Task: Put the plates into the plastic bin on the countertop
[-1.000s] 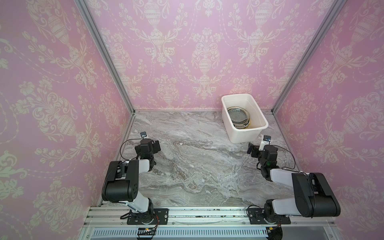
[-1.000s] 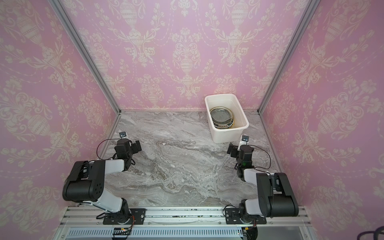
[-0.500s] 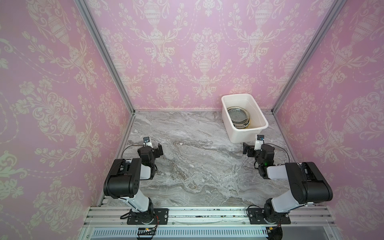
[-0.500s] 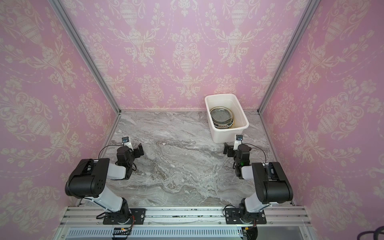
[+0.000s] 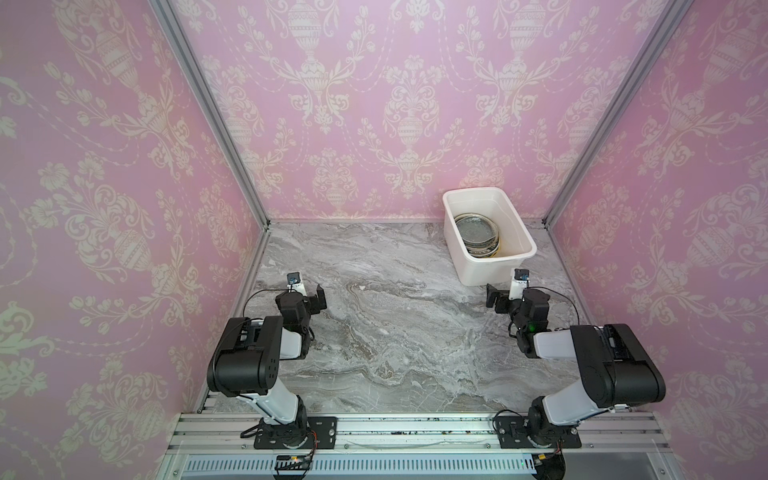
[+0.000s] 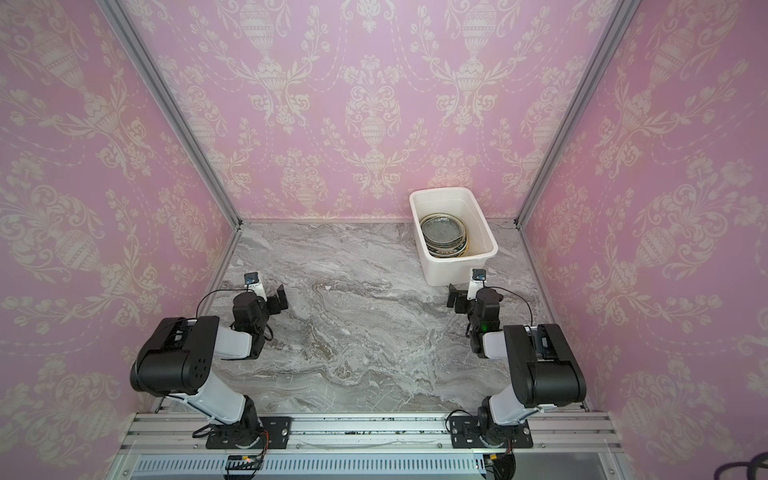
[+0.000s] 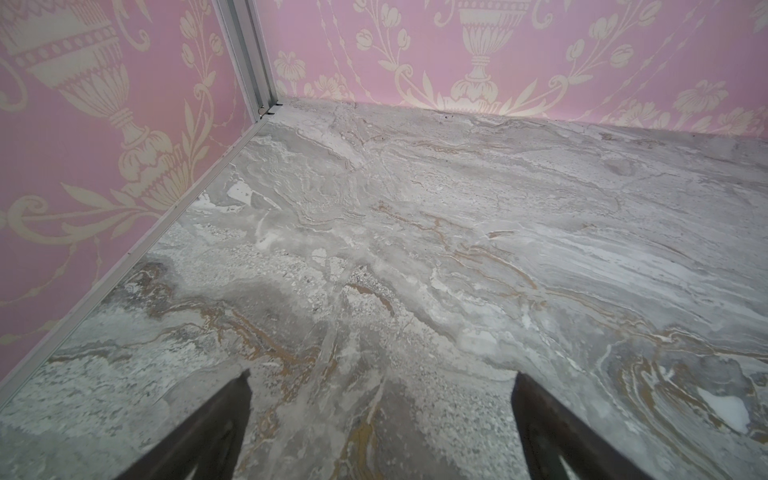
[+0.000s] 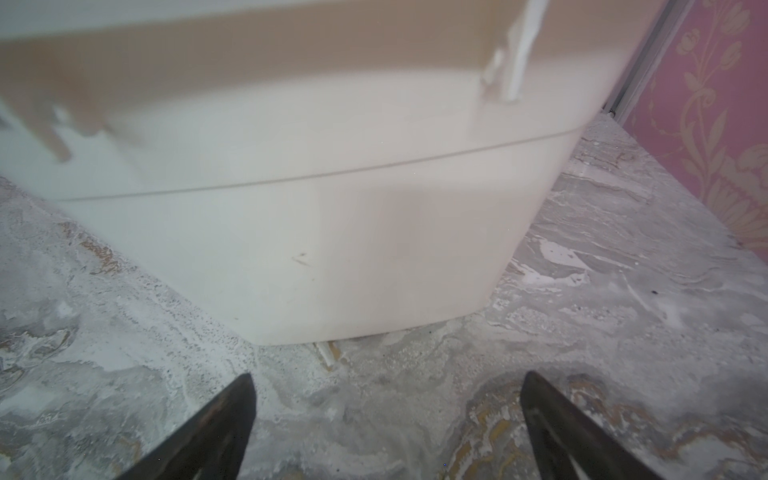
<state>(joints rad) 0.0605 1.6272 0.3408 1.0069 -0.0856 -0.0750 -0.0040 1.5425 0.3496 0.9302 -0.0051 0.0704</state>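
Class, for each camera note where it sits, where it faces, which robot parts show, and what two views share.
Both top views: high above the front rail, looking down at plastic bin, plates; left arm, right arm show.
Left wrist: on left arm, facing the countertop; open left pincer shows.
Right wrist: on right arm, facing the bin's wall; open right pincer shows.
Shared: the bin.

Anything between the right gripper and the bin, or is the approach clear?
Nothing visible. In the right wrist view the open right gripper faces the plastic bin's near wall, with only bare countertop between them. In a top view the plates sit stacked inside the bin.
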